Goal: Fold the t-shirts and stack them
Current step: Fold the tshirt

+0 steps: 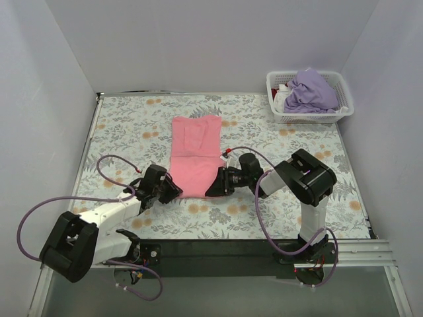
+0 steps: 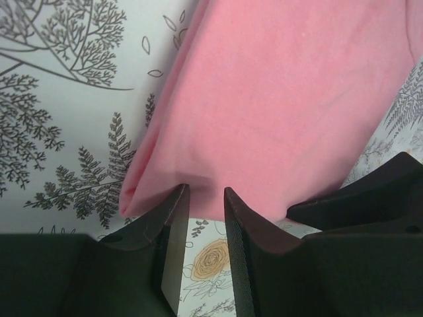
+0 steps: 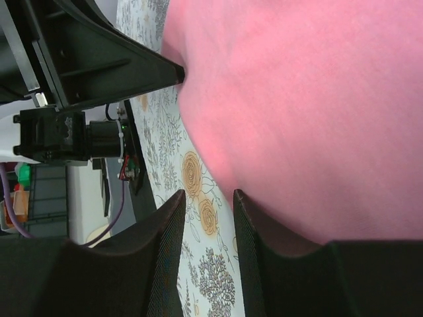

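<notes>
The salmon pink t-shirt (image 1: 195,155) lies flat on the tablecloth as a narrow lengthwise strip, a sleeve folded onto its far part. My left gripper (image 1: 174,189) is at the shirt's near left corner, and my right gripper (image 1: 213,185) is at its near right corner. In the left wrist view the left gripper (image 2: 205,198) is open, its tips at the pink hem (image 2: 264,119), with tablecloth showing between the jaws. In the right wrist view the right gripper (image 3: 208,198) is open at the pink edge (image 3: 310,112). The lavender t-shirt (image 1: 310,91) lies crumpled in the basket.
The white lattice basket (image 1: 281,116) stands at the far right corner of the table. The floral tablecloth (image 1: 125,132) covers the table. Purple cables loop beside both arms. White walls close in the back and both sides.
</notes>
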You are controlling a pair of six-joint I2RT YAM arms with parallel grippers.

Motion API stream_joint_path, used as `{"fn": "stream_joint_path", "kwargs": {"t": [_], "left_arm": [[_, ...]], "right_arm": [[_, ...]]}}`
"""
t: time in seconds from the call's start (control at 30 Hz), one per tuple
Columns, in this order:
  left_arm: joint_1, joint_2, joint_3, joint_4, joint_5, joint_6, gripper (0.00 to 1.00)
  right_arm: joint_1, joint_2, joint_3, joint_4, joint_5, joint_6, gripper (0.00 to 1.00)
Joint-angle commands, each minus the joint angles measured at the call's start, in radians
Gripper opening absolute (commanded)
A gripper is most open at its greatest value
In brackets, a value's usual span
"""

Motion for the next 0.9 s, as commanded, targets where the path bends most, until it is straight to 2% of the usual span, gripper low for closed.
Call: {"fn": "stream_joint_path", "kwargs": {"t": [0.0,0.13,0.27,0.3,0.4,0.43,0.5,0.53,0.63,0.8,0.87], "left_arm": [[-0.001,-0.043,-0.059,-0.093,-0.041,-0.054,0.27],[-0.001,-0.125,-0.061,-0.142,-0.006,-0.046,0.26],[-0.012,-0.214,-0.001,-0.214,-0.028,-0.022,0.38],[-0.013,-0.231,0.014,-0.260,-0.052,-0.014,0.43],[-0.020,-0.257,0.077,-0.331,-0.113,0.024,0.51],[-0.021,-0.247,0.094,-0.346,-0.121,0.043,0.53],[-0.032,-0.221,0.137,-0.386,-0.133,0.061,0.61],[-0.036,-0.175,0.151,-0.403,-0.136,0.079,0.63],[-0.079,-0.106,0.197,-0.458,-0.173,0.087,0.64],[-0.145,-0.011,0.246,-0.515,-0.243,0.083,0.64],[-0.158,0.023,0.258,-0.518,-0.254,0.087,0.64]], "right_arm": [[-0.009,0.040,-0.070,0.002,0.040,-0.003,0.42],[-0.050,0.005,-0.126,-0.003,0.017,-0.020,0.42],[-0.053,-0.100,-0.120,-0.084,-0.020,-0.058,0.42],[-0.053,-0.123,-0.115,-0.137,-0.026,-0.066,0.42],[-0.053,-0.231,-0.082,-0.267,0.012,-0.145,0.43],[-0.053,-0.257,-0.066,-0.379,0.032,-0.173,0.43],[-0.050,-0.332,-0.020,-0.519,0.137,-0.272,0.45],[-0.044,-0.355,-0.005,-0.656,0.180,-0.305,0.45],[-0.027,-0.432,0.056,-0.867,0.363,-0.395,0.48],[0.011,-0.519,0.103,-1.056,0.633,-0.435,0.57],[0.034,-0.529,0.109,-1.105,0.679,-0.438,0.59]]}}
